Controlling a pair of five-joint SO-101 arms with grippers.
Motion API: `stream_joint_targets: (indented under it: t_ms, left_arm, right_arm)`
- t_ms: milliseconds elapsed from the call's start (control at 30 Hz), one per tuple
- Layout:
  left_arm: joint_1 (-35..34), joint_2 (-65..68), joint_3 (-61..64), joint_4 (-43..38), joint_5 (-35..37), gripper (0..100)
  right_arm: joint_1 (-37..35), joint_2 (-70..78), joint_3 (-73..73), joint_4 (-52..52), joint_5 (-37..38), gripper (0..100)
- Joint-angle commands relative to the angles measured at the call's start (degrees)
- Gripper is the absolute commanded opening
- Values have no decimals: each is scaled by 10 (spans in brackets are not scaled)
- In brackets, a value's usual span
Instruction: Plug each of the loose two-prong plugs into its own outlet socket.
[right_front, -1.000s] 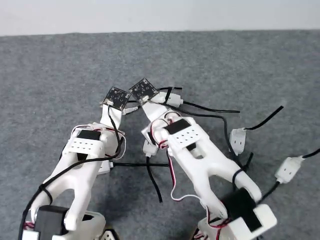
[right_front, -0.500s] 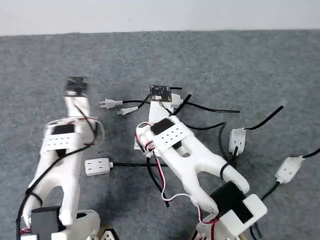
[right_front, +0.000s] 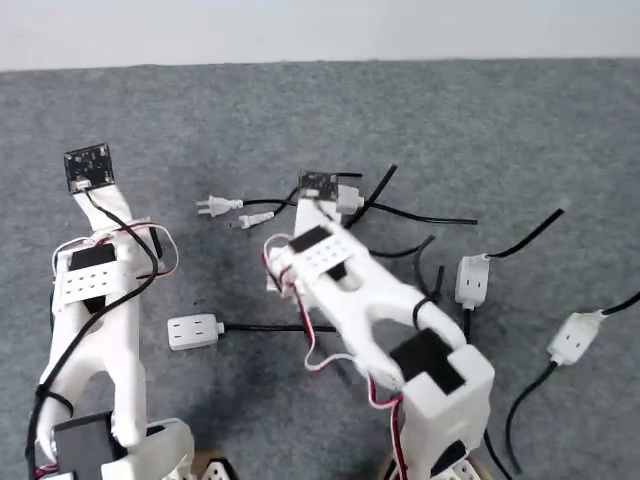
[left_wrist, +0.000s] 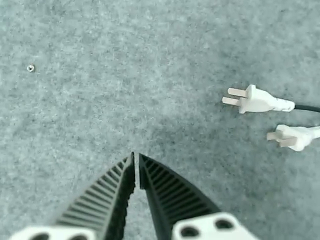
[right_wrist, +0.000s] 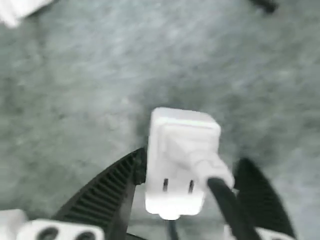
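Between the two arms, on the grey felt-like table cover, lie two loose white two-prong plugs on black cables: the outer plug and, just beside it, the inner plug. Each has its long axis running across the table, with its prongs facing the left arm's side and its cable trailing off toward the right arm. The left gripper hangs over bare cover with its black ribbed jaws pressed almost together, only a hairline slit between them, holding nothing. Both plugs sit off to one side, well apart from its tips. The right gripper has a white block-shaped outlet socket, two slots showing, between its jaws; I cannot tell whether it is truly clamped. Four more white sockets lie loose: one near the left arm, two on the right and one at the back middle, partly hidden by the right arm. The left arm looks the freer and better placed; it would have to spread its jaws, swing toward the outer plug and close across its body, leaving the prongs clear.
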Motion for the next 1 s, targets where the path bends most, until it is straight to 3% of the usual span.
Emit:
stream_joint_targets:
  t_ms: [0, 133, 367, 600, 700, 833, 967]
  left_arm:
    - [-1, -17, -24, -17, 6, 15]
    - [1, -17, -24, -17, 6, 15]
    - [9, -16, -22, -17, 6, 15]
    - [11, -16, -22, -17, 6, 15]
    - [19, -16, -14, -18, 5, 15]
    - [28, -16, -10, -18, 4, 15]
    - [34, -16, -7, -18, 4, 15]
  right_arm:
    - [22, -5, -62, 53, 39, 19]
    - [54, -65, -59, 109, 54, 6]
    - [156, -238, -59, 237, 169, 7]
    - [336, -337, -58, 356, 328, 7]
    - [448, -347, -58, 387, 411, 7]
    - [596, -346, -44, 374, 506, 7]
    - [685, -346, 26, 313, 564, 7]
